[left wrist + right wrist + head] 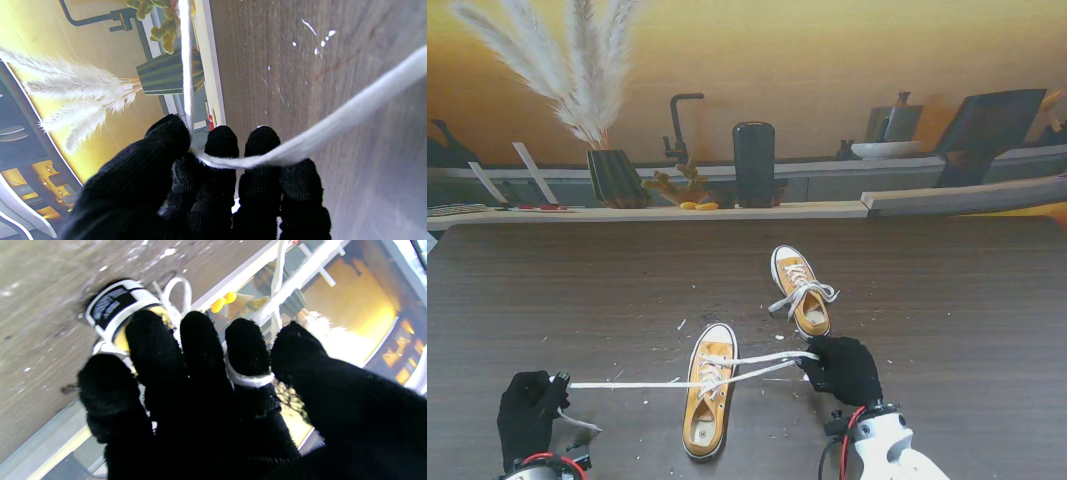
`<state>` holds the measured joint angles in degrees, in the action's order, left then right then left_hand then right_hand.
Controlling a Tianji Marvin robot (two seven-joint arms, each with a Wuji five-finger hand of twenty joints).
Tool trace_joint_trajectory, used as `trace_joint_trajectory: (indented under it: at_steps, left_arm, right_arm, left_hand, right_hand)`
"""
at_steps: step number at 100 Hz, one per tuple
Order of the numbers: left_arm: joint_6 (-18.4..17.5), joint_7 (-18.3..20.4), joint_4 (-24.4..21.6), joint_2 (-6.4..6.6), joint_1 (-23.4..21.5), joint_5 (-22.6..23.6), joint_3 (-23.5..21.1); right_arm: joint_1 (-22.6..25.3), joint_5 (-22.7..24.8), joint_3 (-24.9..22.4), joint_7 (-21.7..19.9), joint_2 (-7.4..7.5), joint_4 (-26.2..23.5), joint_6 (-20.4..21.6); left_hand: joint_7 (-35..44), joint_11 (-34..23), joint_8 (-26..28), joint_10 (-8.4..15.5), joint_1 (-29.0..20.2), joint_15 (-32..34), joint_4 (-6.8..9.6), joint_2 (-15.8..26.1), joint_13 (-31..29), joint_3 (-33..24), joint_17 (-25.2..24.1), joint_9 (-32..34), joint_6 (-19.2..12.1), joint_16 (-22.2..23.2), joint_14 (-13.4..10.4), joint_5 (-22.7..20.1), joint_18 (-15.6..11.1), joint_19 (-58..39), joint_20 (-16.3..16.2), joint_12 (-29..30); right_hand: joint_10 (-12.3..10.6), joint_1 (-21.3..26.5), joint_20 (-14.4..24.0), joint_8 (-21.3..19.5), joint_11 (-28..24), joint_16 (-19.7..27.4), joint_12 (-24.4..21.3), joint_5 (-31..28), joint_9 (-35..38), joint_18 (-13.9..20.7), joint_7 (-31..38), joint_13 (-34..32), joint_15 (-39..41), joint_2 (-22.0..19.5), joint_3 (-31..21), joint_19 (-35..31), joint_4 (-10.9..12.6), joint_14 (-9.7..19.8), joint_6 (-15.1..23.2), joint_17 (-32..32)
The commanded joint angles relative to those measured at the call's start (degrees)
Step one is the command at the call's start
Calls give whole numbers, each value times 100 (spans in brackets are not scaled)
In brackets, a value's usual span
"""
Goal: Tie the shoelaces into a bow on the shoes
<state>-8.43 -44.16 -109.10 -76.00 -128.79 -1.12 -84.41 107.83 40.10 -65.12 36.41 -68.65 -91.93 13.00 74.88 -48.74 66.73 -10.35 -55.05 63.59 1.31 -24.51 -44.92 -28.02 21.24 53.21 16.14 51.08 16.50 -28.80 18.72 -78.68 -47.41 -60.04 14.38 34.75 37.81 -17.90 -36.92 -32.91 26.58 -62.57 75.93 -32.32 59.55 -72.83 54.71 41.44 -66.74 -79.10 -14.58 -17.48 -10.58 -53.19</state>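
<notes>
A dark wood-grain counter (947, 290) filled the stand view, flecked with small white scraps, and behind it ran a ledge against a yellow wall with a vase (614, 177) of pale plumes at about eleven o'clock and a black cylinder (754, 163) near twelve.

Two yellow shoes lay on the counter. The near shoe (706, 403) sat just nearer to me than the middle, its toe pointing away. The far shoe (800, 290) lay at about one o'clock from it, well apart, its laces (802, 294) in loose loops over the tongue.

From the near shoe's eyelets, one lace (627, 383) ran out taut toward nine o'clock to the left hand (530, 412), and the other lace (762, 358) ran in two strands toward three o'clock to the right hand (845, 368).

In the left wrist view the thumb and fingers (222, 145) were pinched narrow on the lace (333, 123), which crossed the fingertips and led off in two directions.

In the right wrist view the fingers (247, 343) were curled close together, with a white band of lace (249, 380) wrapped across one of them; whether the thumb pressed on it was hard to tell through the blur. The far shoe's heel (115, 305) showed beyond the fingertips.
</notes>
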Motion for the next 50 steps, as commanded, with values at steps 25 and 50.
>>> trace_joint_trajectory:
  at_steps: [25, 50]
  left_arm:
    - [372, -38, -85, -43, -69, 85, -163]
    - [613, -166, 40, -51, 9, 449, -168]
  right_arm:
    - [229, 300, -132, -115, 98, -271, -964]
    - [351, 137, -208, -227, 74, -389, -1213]
  left_hand:
    - [179, -41, -168, 84, -87, 17, 78, -137, -78, -144, -62, 106, 1083, 77, 79, -90, 248, -130, -52, -125]
    - [141, 964, -1082, -233, 224, -1091, 94, -26, 478, 95, -722, -223, 489, -572, 274, -104, 10, 359, 187, 658]
  right_hand:
    - [416, 182, 182, -163, -123, -121, 136, -205, 261, -203, 132, -109, 196, 43, -171, -104, -110, -92, -379, -179]
    - [353, 89, 182, -11, 60, 178, 51, -26, 35, -209, -123, -77, -286, -316, 77, 130, -99, -190, -194, 123]
